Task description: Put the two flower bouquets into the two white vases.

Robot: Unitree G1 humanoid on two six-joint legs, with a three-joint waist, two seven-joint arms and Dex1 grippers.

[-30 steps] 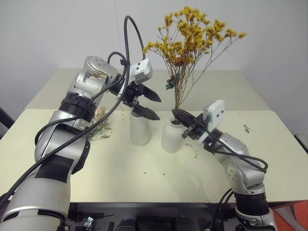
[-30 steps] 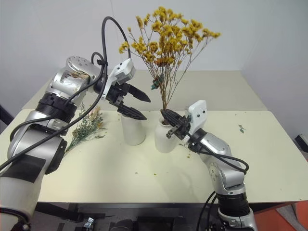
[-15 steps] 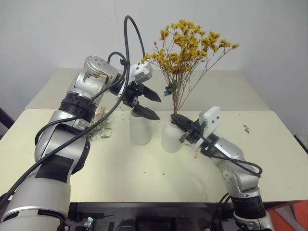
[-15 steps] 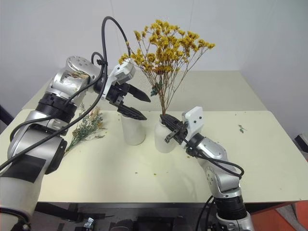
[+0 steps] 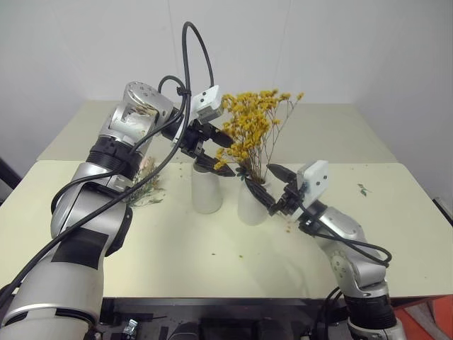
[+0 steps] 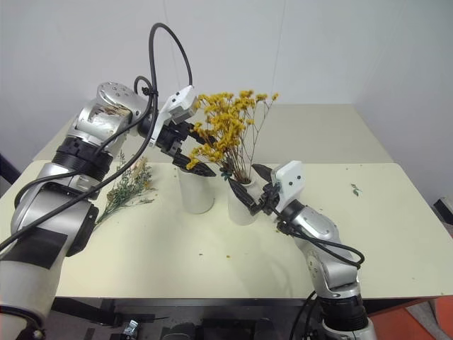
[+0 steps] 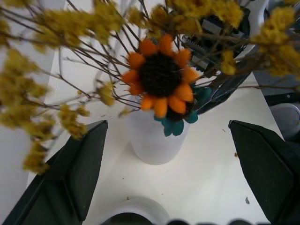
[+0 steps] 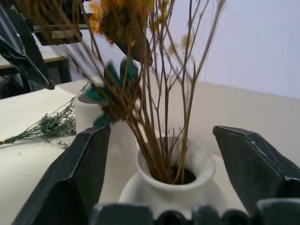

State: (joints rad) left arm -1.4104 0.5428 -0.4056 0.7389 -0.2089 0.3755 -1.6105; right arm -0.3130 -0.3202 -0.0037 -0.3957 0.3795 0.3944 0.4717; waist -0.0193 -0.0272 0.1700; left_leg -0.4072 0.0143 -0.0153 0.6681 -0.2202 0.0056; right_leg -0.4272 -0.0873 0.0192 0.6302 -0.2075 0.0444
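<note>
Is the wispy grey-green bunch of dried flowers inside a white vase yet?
No, the wispy grey-green bunch lies flat on the table, beside the taller white vase and not in it.

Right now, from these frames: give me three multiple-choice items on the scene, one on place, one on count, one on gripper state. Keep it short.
1. Where do the yellow bouquet's stems stand?
A. in the round narrow-necked vase
B. in the taller vase
C. flat on the table

2. How many white vases hold flowers?
A. none
B. one
C. two

3. How does the right gripper stand?
A. shut on the stems
B. open, a finger on each side of the vase neck
C. shut on the grey-green bouquet

Key: 1 A, the yellow bouquet rises from the round vase. 2 B, the taller vase is empty and the grey-green bouquet lies on the table. 3 B, the right gripper has its fingers spread apart, clear of the stems.
</note>
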